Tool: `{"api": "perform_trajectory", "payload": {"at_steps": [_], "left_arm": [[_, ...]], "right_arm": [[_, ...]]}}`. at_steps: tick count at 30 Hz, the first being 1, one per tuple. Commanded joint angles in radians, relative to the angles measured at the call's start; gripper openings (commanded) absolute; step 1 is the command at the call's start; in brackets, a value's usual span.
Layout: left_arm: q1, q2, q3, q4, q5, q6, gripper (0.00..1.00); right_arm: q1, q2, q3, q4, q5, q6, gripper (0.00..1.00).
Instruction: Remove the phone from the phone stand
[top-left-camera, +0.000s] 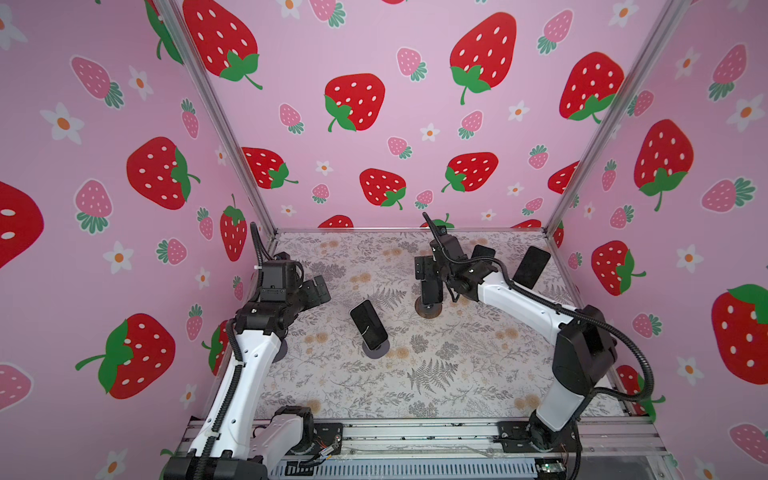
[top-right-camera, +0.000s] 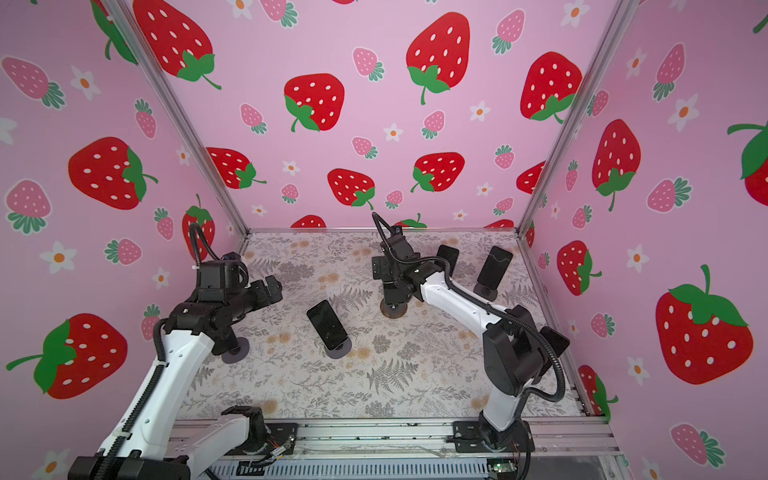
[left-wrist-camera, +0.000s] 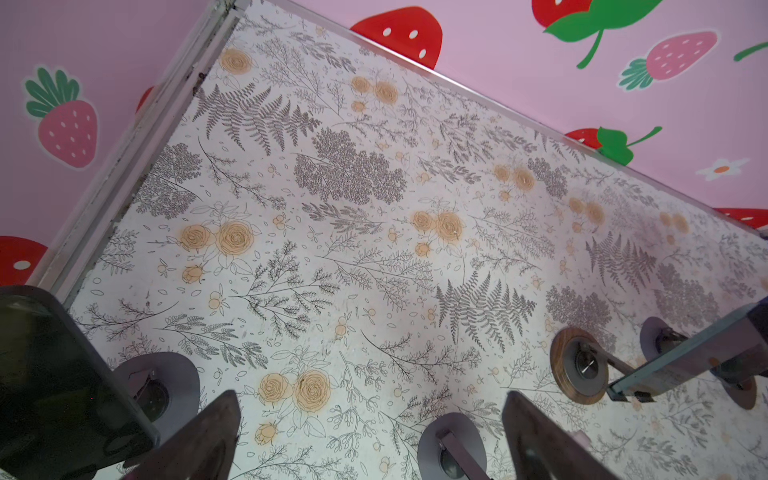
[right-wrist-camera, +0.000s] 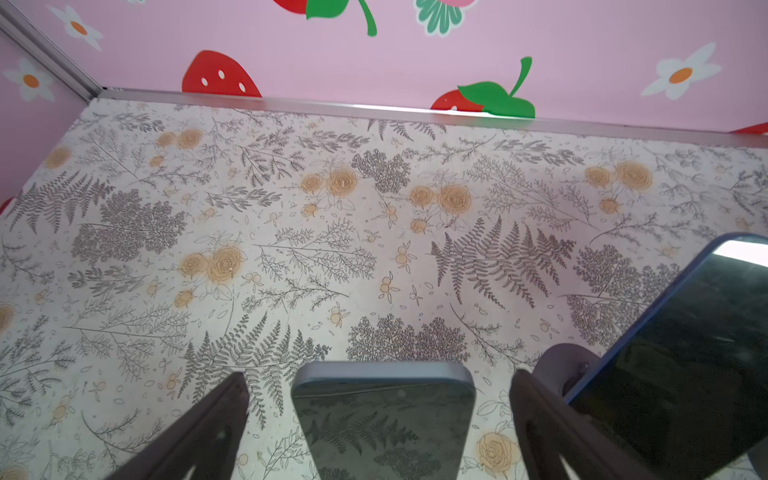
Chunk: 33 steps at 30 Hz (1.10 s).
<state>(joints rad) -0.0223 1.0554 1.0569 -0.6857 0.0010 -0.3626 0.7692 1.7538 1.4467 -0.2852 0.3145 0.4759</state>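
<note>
The step in hand looks like the approach to the grasp. The right gripper (right-wrist-camera: 378, 375) is wide open with nothing in it. Its two dark fingers (right-wrist-camera: 216, 415) flank the upper edge of the dark-screened phone with a pale blue-grey frame (right-wrist-camera: 382, 424) without touching it. In a top view that phone sits right of centre, propped on the round phone stand with a wood-coloured rim (top-left-camera: 428, 311), directly under the gripper.

Next, I judge, the gripper must sink a little further, close on the phone's long edges and lift along the stand's lean. A skewed pull might drag the stand along.

The left gripper (left-wrist-camera: 372, 395), at mid-left in both top views, is also spread wide and empty above the floral-printed table top (top-left-camera: 415, 374).

Other phones crowd the area. A black phone on a grey round stand (top-left-camera: 368, 326) stands at centre, well apart. A tall black phone (top-left-camera: 531, 266) stands at the upper right of the table, near the right forearm. The right wrist view shows another dark phone (right-wrist-camera: 685, 353) just beside one finger — the likeliest thing to be knocked.
</note>
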Motion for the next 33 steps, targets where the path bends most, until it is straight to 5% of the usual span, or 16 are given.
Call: {"api": "perform_trajectory", "payload": {"at_steps": [1,11,24,33], "left_arm": [[0.005,0.018,0.002,0.004,0.045,0.018,0.99],[0.007,0.034,-0.039,0.027,0.096,-0.036,0.99],[-0.005,0.027,-0.108,0.113,0.246,-0.110,0.99],[-0.180,0.037,-0.075,0.081,0.100,-0.148,0.99]], "right_arm": [[0.008,0.007,0.055,-0.102,0.034,0.038,1.00],[0.002,0.139,0.289,-0.309,0.064,0.003,1.00],[-0.004,0.152,0.279,-0.292,0.063,0.027,1.00],[-0.006,0.190,0.254,-0.252,0.042,0.033,1.00]]}}
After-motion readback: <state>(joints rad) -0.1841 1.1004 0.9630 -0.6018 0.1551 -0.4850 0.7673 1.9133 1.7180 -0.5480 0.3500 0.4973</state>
